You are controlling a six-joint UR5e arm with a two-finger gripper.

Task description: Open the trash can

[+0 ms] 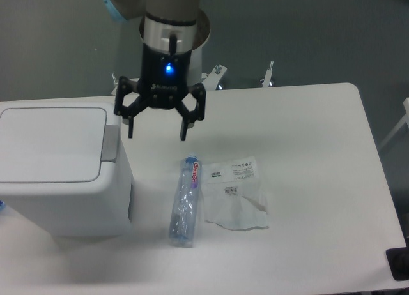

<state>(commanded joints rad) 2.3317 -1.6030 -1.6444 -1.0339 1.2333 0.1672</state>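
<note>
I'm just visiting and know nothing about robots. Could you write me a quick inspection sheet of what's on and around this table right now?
Surface: white table, rounded corners.
Job's things: trash can at the left, flat lid shut, grey tab on its right edge.
Clutter: plastic bottle lying on its side; crumpled clear bag beside it, edges close or touching.
Grippers: gripper hangs over the table right of the bin, jaws spread wide, holding nothing, blue light on.
Cables: nothing seen.
Surroundings: grey floor; robot pedestal behind the table; dark object at bottom right.
</note>
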